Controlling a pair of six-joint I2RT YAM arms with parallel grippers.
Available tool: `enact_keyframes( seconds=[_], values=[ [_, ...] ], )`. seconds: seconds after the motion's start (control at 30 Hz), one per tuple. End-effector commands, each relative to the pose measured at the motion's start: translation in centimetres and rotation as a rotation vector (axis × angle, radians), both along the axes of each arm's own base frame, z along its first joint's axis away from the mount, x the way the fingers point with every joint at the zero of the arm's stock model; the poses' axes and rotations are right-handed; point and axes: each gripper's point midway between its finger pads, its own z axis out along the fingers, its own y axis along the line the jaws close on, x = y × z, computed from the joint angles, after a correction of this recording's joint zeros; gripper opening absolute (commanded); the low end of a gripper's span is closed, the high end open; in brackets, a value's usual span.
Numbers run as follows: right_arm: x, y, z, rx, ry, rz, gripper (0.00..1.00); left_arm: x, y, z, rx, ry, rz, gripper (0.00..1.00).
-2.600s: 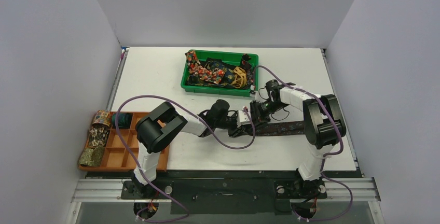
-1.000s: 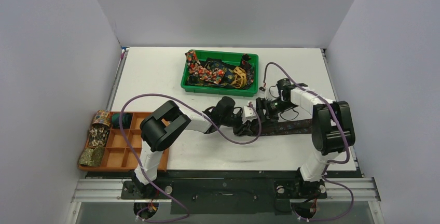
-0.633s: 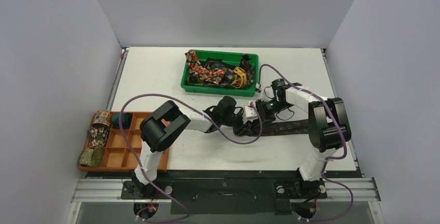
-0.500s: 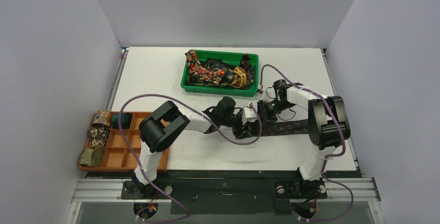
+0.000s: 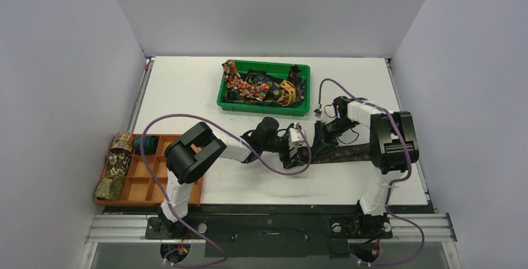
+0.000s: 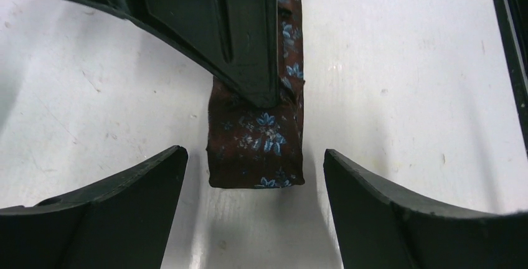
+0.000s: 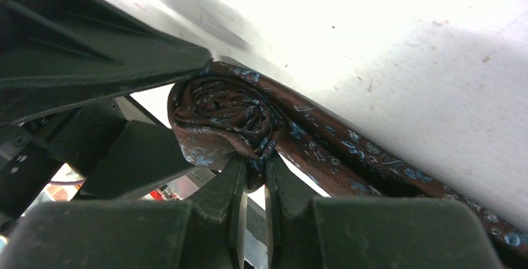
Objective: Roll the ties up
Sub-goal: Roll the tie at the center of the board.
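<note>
Left wrist view, and the brown tie sits right between the fingers of my left gripper, with white table showing on both sides of it. A second ago those fingers stood much closer in on the roll; now they're spread wide. My right gripper has gone the other way. It was apart a second ago, and now its tips are pinched together on the lower edge of the coil.

The tie is dark brown with small blue flowers. Its end is wound into a tight spiral just ahead of my right fingertips, and the unrolled tail runs flat along the table, off to the right of that gripper. One left finger sits just beside the top of the spiral.

Beyond both grippers stands the green bin of loose ties. Well out past my left arm is the orange tray holding rolled ties.
</note>
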Motion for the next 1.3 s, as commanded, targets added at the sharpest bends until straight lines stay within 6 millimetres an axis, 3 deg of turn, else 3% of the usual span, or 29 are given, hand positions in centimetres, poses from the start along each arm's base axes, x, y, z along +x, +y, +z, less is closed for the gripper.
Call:
enact_keyframes(
  seconds=[0.0, 0.27, 0.57, 0.83, 0.97, 1.07, 1.13, 1.17, 1.27],
  values=[
    [-0.6, -4.6, -4.8, -0.32, -0.003, 0.069, 0.0, 1.4, -2.1, 3.4, -0.133, -0.048, 0.015, 0.79],
    [-0.6, -4.9, -5.7, -0.381, 0.018, 0.076, 0.0, 0.6, -3.5, 2.0, -0.153, 0.031, -0.021, 0.7],
    [-0.2, -1.9, -6.5, -0.313, 0.01, 0.117, 0.0, 0.0, -3.8, 1.2, -0.144, -0.023, -0.07, 0.67],
    [-1.3, -0.5, -6.8, -0.275, 0.04, 0.181, 0.0, -0.8, -2.2, 0.8, -0.086, -0.122, -0.127, 0.7],
    [-1.5, -0.3, -6.6, -0.26, 0.04, 0.184, 0.0, -1.4, -1.2, -0.4, -0.025, -0.106, -0.149, 0.42],
    [-0.9, 0.4, -5.2, -0.193, 0.018, 0.159, 0.0, -1.4, -0.3, -1.2, 0.009, -0.06, -0.121, 0.29],
    [-0.2, 1.0, -3.5, -0.113, -0.018, 0.135, 0.08, -1.5, 0.4, -1.8, 0.027, -0.011, -0.086, 0.21],
    [0.4, 1.2, -2.1, -0.056, -0.048, 0.111, 0.17, -1.7, 0.7, -2.1, 0.034, 0.01, -0.077, 0.18],
    [1.4, 1.5, 0.8, 0.065, -0.093, 0.053, 0.29, -2.3, 1.7, -2.7, 0.045, 0.083, -0.053, 0.16]
  ],
)
